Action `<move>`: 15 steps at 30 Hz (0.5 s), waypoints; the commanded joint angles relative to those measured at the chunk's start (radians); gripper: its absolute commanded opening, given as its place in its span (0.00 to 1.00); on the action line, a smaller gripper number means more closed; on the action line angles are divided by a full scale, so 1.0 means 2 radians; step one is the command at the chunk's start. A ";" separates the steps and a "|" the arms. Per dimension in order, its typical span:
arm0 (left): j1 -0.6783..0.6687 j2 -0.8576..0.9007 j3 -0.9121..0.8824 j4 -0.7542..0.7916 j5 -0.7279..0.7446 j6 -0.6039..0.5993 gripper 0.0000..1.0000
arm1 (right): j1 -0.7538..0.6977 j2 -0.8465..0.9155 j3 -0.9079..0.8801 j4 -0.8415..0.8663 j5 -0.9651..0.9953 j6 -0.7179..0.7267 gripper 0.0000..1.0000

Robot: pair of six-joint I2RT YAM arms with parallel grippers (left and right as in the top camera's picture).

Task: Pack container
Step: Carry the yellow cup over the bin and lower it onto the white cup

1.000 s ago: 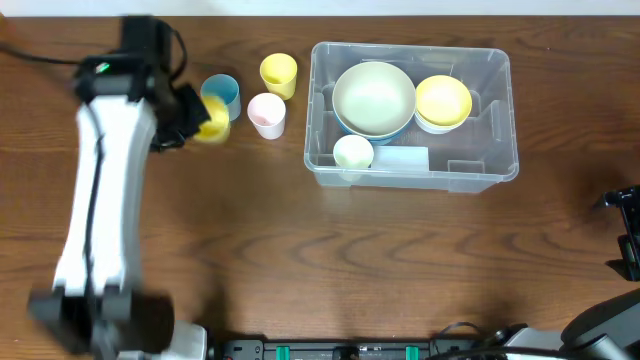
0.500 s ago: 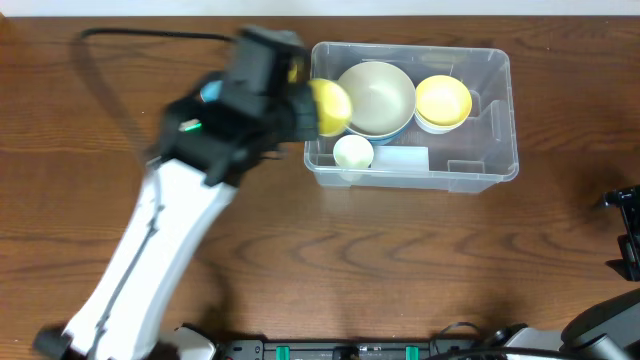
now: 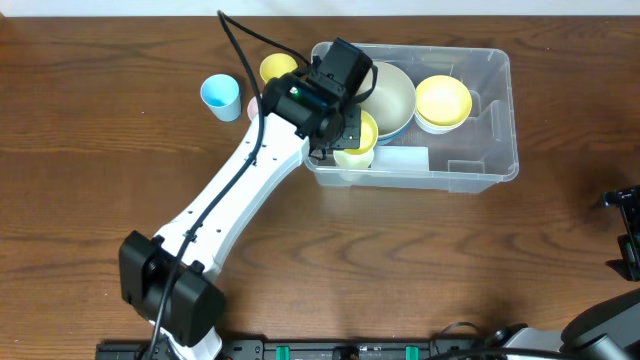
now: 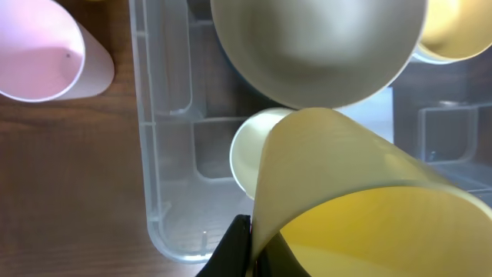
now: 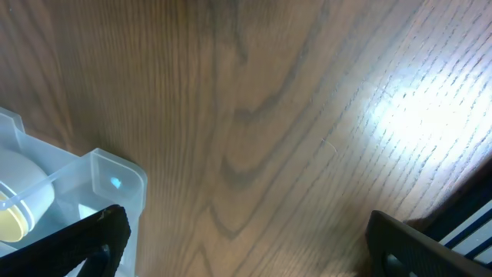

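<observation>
Container (image 3: 513, 110), a large clear plastic bin, sits on the far right-centre of a brown wooden table (image 3: 400, 260). Inside it are a big pale green bowl (image 3: 392, 92), a yellow bowl (image 3: 443, 100) to its right, and a small cream cup (image 3: 352, 158) in the front left corner. The white left arm reaches diagonally across the table, and the left gripper (image 3: 345, 130) is over the bin's left end. Its jaws are closed tight on the wall of a yellow cup (image 3: 362, 133). In the left wrist view, the dark fingers (image 4: 240, 245) pinch the rim of that cup, which is tilted with its mouth toward the camera and hangs directly over the cream cup; whether the two cups touch cannot be told. Outside the bin, to its left, stand a pink cup (image 4: 38, 54), a light blue cup (image 3: 220, 95) and a second yellow cup (image 3: 277, 68) beside the bin's far left corner. The right gripper (image 3: 625, 235) is at the table's right edge, well apart from the bin. Its jaws are spread wide with nothing between them, and its wrist view shows bare wood and one corner of the bin.
</observation>
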 commanded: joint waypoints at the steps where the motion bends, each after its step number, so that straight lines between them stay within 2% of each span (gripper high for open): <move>1: 0.001 0.007 -0.001 -0.004 -0.011 0.000 0.06 | -0.002 -0.008 0.001 0.000 -0.002 0.007 0.99; 15: 0.002 0.063 -0.001 -0.008 -0.011 0.005 0.06 | -0.002 -0.008 0.001 0.000 -0.002 0.007 0.99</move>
